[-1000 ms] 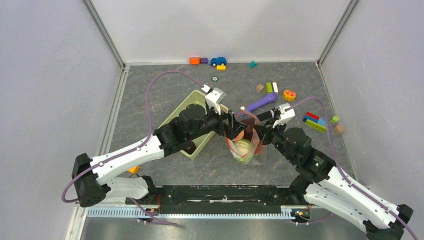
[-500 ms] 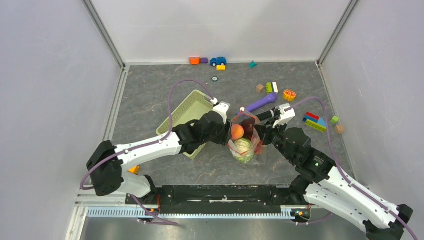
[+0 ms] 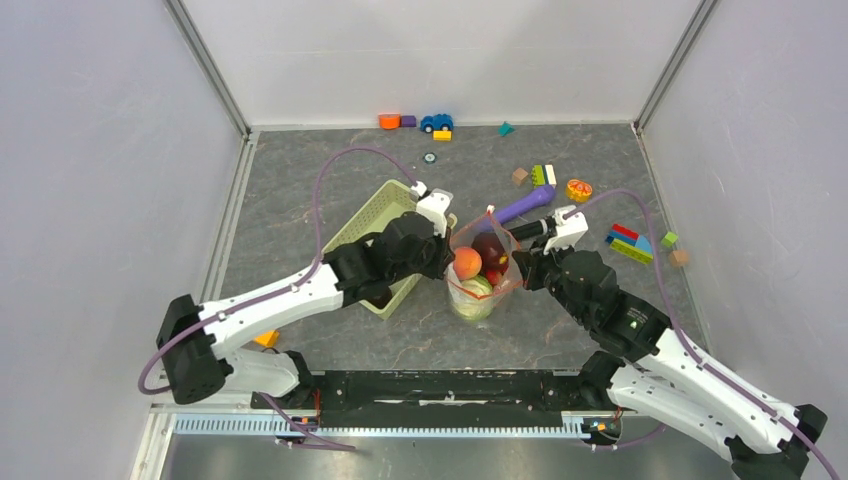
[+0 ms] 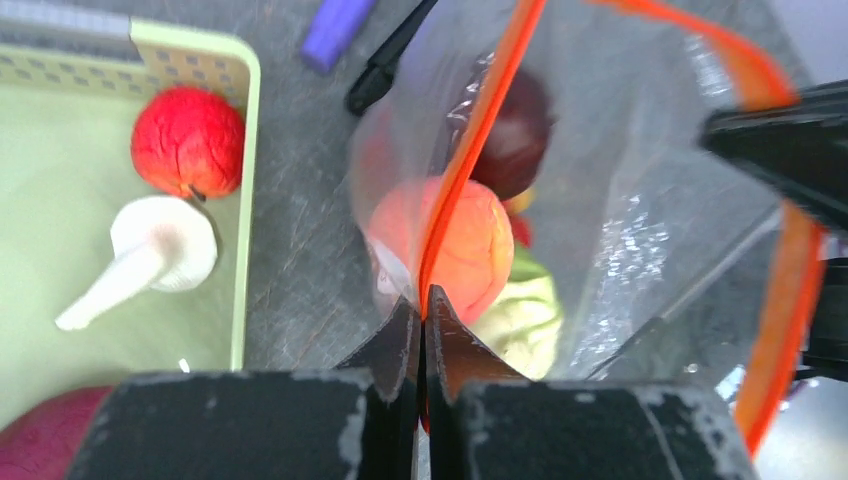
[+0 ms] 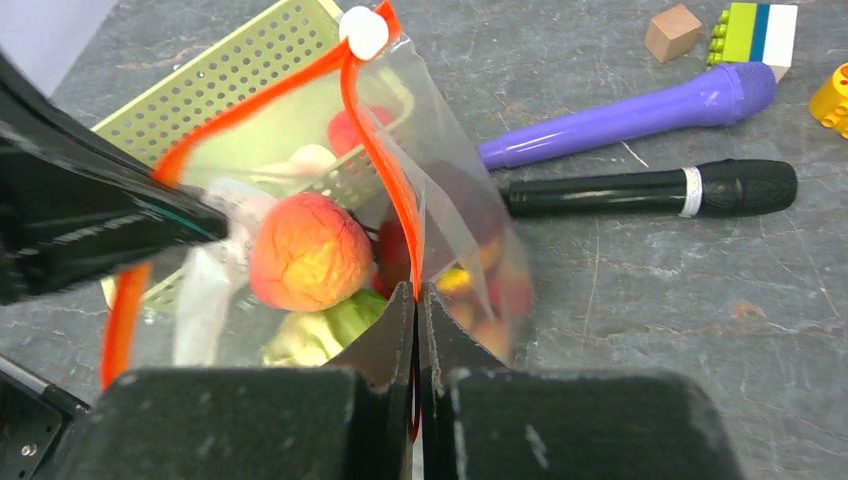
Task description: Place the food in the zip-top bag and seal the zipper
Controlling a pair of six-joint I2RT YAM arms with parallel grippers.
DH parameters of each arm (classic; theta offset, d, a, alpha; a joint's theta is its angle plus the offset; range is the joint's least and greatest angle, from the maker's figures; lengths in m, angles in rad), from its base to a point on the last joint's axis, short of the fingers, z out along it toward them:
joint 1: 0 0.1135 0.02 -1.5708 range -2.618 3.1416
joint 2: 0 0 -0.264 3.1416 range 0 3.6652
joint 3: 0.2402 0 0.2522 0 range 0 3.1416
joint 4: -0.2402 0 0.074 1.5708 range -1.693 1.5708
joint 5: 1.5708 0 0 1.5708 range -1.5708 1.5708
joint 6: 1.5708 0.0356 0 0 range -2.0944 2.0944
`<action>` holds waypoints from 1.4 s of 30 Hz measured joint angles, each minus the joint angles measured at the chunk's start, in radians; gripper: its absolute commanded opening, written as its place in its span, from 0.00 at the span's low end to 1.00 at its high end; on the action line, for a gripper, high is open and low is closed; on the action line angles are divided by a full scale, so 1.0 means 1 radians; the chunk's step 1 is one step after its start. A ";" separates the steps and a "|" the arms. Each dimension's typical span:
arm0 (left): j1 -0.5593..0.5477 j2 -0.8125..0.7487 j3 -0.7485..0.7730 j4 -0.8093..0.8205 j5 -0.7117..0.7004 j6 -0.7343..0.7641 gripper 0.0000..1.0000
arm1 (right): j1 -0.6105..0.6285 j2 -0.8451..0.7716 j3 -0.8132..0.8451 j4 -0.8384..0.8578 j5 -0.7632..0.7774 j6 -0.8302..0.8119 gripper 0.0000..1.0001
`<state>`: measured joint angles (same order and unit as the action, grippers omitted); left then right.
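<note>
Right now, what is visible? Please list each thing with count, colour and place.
zip-top bag: 1, clear, table centre, mouth open.
zipper: 1, orange-red, along the bag's mouth.
peach apple: 1, peach, inside bag.
cabbage: 1, green, inside bag.
dark purple piece: 1, inside bag.
basket: 1, light green, left of bag.
red apple: 1, red, in basket.
mushroom: 1, white, in basket.
purple microphone: 1, behind bag.
black microphone: 1, behind bag.
citrus slice: 1, orange, far right.
toy car: 1, blue, far edge.
building blocks: several, mixed colours, far and right.
left gripper: shut on bag rim.
right gripper: shut on bag rim.
</note>
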<state>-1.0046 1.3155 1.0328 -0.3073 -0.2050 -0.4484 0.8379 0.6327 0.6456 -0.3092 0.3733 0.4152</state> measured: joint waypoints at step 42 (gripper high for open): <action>0.023 -0.081 0.115 -0.046 -0.040 0.071 1.00 | 0.003 -0.103 -0.040 0.025 0.028 -0.178 0.03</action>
<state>-0.9813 1.2346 1.1477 -0.3531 -0.2451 -0.3775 0.8406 0.5297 0.6060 -0.2840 0.4015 0.2371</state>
